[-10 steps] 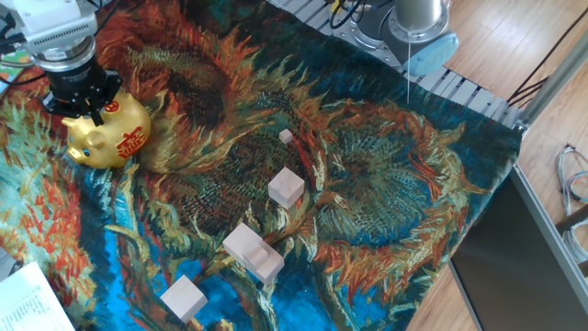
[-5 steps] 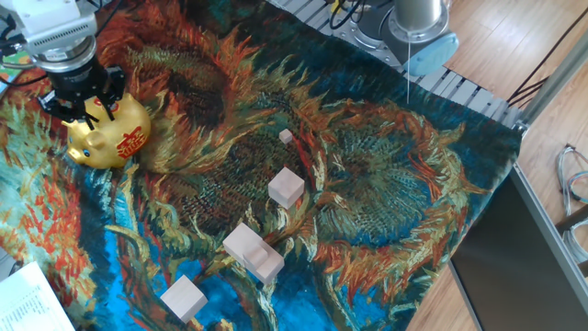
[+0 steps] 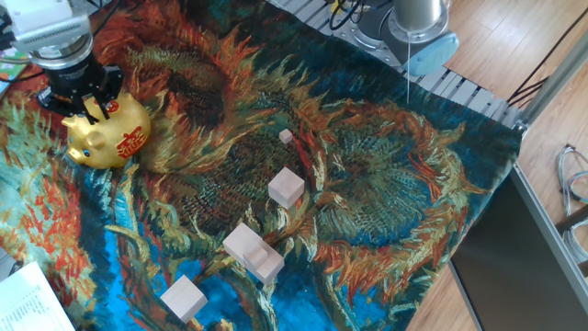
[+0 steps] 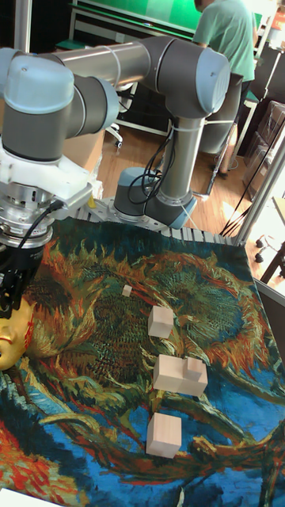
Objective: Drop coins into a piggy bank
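Note:
The piggy bank (image 3: pixel 112 138), shiny gold with red markings, stands at the far left of the cloth, and only its edge shows in the tall fixed view (image 4: pixel 11 333). My gripper (image 3: pixel 83 110) hangs just above the pig's back with its black fingers spread apart and pointing down. It is also at the left edge of the tall view (image 4: pixel 8 291). No coins show in either view, and I see nothing between the fingers.
Several pale wooden blocks lie on the sunflower-patterned cloth: a tiny one (image 3: pixel 286 136), a cube (image 3: pixel 287 187), a joined pair (image 3: pixel 252 250) and a cube near the front (image 3: pixel 183 298). The arm's base (image 3: pixel 413 37) stands at the back. Papers (image 3: pixel 32 303) lie at the front left.
The gripper has stayed about where it was above the pig's back, and its fingers look more spread. The piggy bank and the blocks have not moved.

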Robot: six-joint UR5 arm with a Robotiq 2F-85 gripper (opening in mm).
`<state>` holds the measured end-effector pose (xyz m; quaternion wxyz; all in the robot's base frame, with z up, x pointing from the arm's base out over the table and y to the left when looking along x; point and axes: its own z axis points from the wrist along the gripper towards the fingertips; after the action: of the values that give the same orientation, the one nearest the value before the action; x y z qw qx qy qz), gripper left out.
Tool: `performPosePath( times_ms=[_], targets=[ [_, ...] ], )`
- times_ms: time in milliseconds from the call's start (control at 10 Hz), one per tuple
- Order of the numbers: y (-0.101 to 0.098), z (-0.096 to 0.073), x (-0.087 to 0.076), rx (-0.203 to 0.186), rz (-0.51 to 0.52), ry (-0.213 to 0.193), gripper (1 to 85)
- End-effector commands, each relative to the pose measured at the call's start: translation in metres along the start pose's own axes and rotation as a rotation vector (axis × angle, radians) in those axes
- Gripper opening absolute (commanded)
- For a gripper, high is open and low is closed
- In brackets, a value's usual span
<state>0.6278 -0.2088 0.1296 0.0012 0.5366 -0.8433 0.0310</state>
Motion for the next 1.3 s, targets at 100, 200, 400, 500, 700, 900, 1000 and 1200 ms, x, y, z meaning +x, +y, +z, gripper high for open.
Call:
performPosePath(
  times_ms=[100, 200, 400, 500, 700, 900, 1000, 1200],
  targets=[
    [0.0, -0.006, -0.029, -0.053, 0.742, -0.119, 6.7],
    [-0.007, -0.005, -0.02, -0.015, 0.799, -0.094, 2.3],
    [-0.009, -0.006, -0.026, -0.022, 0.843, -0.119, 1.3],
    [-0.008, -0.006, -0.026, -0.027, 0.881, -0.117, 1.3],
    [-0.005, -0.006, -0.027, -0.036, 0.955, -0.107, 1.3],
    [0.008, -0.01, -0.069, -0.047, 1.023, -0.12, 1.3],
    [0.011, -0.011, -0.081, -0.036, 1.044, -0.123, 1.3],
    [0.007, -0.014, -0.061, 0.006, 0.949, -0.063, 1.3]
  ],
)
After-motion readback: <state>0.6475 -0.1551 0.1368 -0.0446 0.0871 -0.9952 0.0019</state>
